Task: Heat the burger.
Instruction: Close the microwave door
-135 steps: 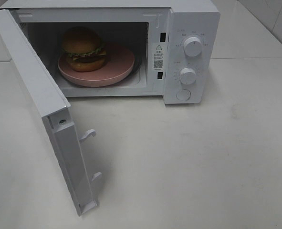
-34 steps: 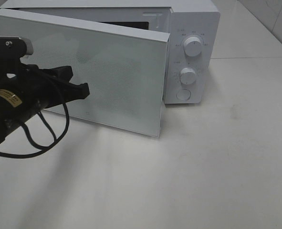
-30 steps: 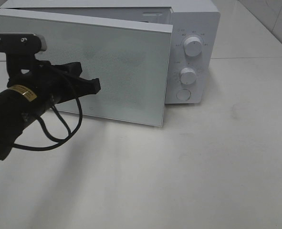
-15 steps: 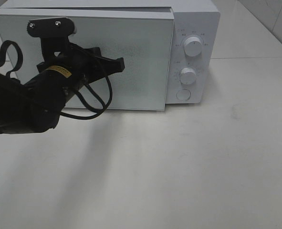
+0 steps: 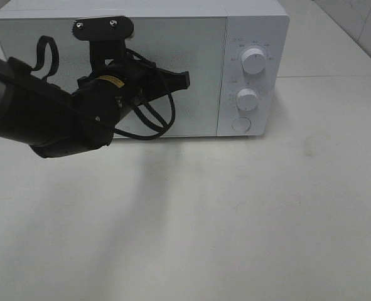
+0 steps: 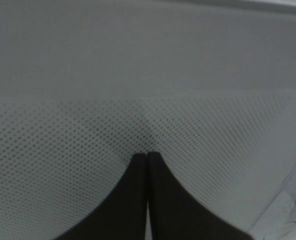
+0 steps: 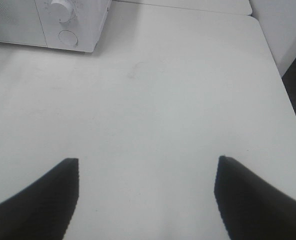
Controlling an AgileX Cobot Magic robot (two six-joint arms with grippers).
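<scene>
The white table [image 5: 267,219] filled most of the high view, and the white microwave [image 5: 141,7] stood at its 12 o'clock edge. The microwave's door [image 5: 201,94] lay closed flush with the front, and its control panel sat at the door's 3 o'clock. The burger showed in no view. The closed door hid the oven's inside, and its dotted panel let nothing through.

The black left arm [image 5: 41,113] came in from 9 o'clock across the door's face, a cable looped beneath it. The left gripper [image 5: 186,78] pointed toward 12 o'clock, over the door's right half. The high view gave only the gripper's outline. The left wrist view showed its two dark fingers pressed together with a hairline seam between them. They held nothing, and their tips were right at the dotted panel, with a faint shadow ahead of them. Whether they touched the panel I could not tell.

The right gripper [image 7: 145,162] appeared only in its own wrist view. Its fingers [image 7: 57,195] were spread wide apart over bare table and held nothing, well away from the microwave.

On the panel, the upper knob [image 5: 253,60] sat at 12 o'clock, the lower knob [image 5: 247,99] at the middle and the round button [image 5: 241,124] at 6 o'clock. The right wrist view caught only the lower knob and the button, at the far corner of the table.
</scene>
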